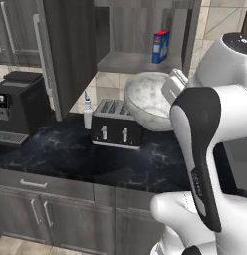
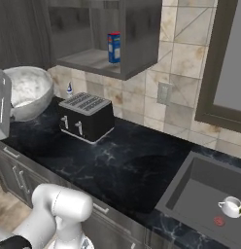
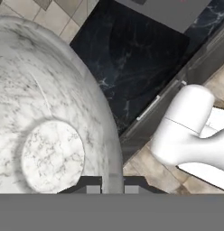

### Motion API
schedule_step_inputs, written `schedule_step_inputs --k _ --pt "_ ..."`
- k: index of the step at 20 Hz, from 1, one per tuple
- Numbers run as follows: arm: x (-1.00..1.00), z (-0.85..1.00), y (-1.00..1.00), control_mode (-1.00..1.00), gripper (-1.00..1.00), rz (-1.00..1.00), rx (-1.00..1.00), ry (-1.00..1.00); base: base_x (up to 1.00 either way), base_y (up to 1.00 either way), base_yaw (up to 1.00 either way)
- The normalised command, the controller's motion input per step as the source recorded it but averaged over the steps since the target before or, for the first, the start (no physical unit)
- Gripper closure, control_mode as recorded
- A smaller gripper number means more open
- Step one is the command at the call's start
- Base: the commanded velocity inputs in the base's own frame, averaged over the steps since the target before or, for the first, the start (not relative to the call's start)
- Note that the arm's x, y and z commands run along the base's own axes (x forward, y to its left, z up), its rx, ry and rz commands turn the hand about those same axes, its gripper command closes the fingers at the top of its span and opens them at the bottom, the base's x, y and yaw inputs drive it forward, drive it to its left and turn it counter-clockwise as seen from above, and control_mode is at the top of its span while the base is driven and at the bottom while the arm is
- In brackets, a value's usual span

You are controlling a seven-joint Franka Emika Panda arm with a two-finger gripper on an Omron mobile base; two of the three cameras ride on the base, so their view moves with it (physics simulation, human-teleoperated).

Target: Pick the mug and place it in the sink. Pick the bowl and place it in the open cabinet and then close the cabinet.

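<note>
My gripper (image 3: 112,186) is shut on the rim of the wide speckled bowl (image 3: 50,113). The bowl (image 1: 145,99) hangs tilted in the air over the black counter, just right of the toaster and below the open cabinet (image 1: 130,62). From the right side the bowl (image 2: 25,92) shows at the left edge, held by the white hand. The cabinet's door (image 1: 65,55) stands swung open to the left. The small white mug (image 2: 231,206) sits upright in the dark grey sink (image 2: 200,187) near the red drain mark.
A black toaster (image 1: 115,124) stands on the counter under the cabinet, with a small white bottle (image 1: 87,112) beside it. A blue box (image 1: 161,46) stands on the cabinet's shelf. A black coffee machine (image 1: 18,107) is at the far left.
</note>
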Motion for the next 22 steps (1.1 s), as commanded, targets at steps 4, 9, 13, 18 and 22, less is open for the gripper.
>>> schedule_step_inputs --k 4,9,13,18,22 --pt "0.00 0.45 -0.13 -1.00 1.00 0.05 0.00 -0.20 0.00 0.00 0.00" --pt "0.00 0.29 -0.18 -1.00 1.00 0.01 0.00 -0.23 0.00 0.00 0.00" --pt "0.05 0.10 -0.19 -1.00 1.00 0.00 0.00 -0.15 0.00 0.00 0.00" --pt "0.25 0.07 -0.20 -1.00 1.00 0.00 0.00 -0.14 0.00 0.00 0.00" --pt "0.24 0.08 -0.25 -1.00 1.00 0.00 0.00 -0.14 0.00 0.00 0.00"
